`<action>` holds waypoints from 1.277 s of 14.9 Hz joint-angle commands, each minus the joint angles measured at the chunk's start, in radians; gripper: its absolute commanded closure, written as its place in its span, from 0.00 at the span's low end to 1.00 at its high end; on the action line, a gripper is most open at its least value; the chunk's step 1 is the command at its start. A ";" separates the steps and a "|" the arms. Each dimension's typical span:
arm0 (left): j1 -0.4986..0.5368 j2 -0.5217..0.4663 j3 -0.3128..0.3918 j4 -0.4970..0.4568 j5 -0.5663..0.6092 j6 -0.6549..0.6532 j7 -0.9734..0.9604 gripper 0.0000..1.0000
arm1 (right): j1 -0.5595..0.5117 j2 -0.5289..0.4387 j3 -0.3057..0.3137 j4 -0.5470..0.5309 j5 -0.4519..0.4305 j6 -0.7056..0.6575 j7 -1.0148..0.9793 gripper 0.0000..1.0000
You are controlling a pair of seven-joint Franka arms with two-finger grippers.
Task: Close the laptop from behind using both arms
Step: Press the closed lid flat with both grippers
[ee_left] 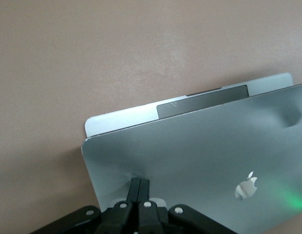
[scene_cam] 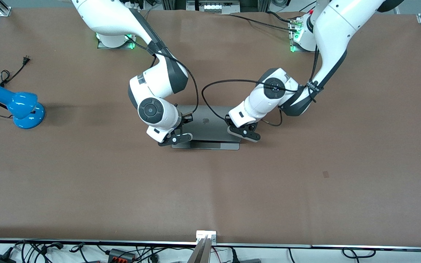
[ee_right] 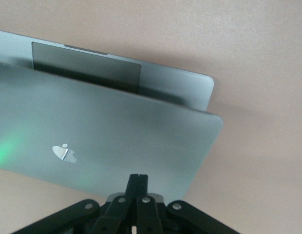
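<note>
The silver-grey laptop (scene_cam: pixel 210 126) sits mid-table with its lid tilted low over the base. A strip of base and trackpad (scene_cam: pixel 205 145) shows under the lid's edge. My right gripper (scene_cam: pixel 177 138) is shut and empty. Its fingertips rest on the lid's outer face near the corner toward the right arm's end; the right wrist view shows the gripper (ee_right: pixel 138 176) on the lid (ee_right: pixel 107 126). My left gripper (scene_cam: pixel 246 132) is shut and empty, with its tips on the lid near the other corner; the left wrist view shows it (ee_left: pixel 140 181) on the lid (ee_left: pixel 204 151).
A blue desk lamp (scene_cam: pixel 20 106) with a black cord lies near the right arm's end of the table. A small dark patch (scene_cam: pixel 326 174) marks the brown tabletop nearer the front camera. A metal clamp (scene_cam: pixel 206 235) sits at the table's front edge.
</note>
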 commanded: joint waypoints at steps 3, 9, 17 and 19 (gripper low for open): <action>-0.014 0.084 0.006 0.082 0.049 0.002 0.003 0.99 | -0.004 0.083 0.004 0.080 -0.010 0.007 -0.010 1.00; -0.020 0.128 0.021 0.087 0.077 0.003 0.001 0.99 | -0.005 0.140 0.004 0.092 -0.032 0.054 -0.007 1.00; -0.094 0.150 0.092 0.117 0.074 0.003 -0.003 0.99 | -0.004 0.183 0.004 0.092 -0.033 0.114 -0.007 1.00; -0.094 0.155 0.096 0.133 0.077 0.003 -0.003 0.99 | -0.004 0.185 0.004 0.092 -0.033 0.114 -0.007 1.00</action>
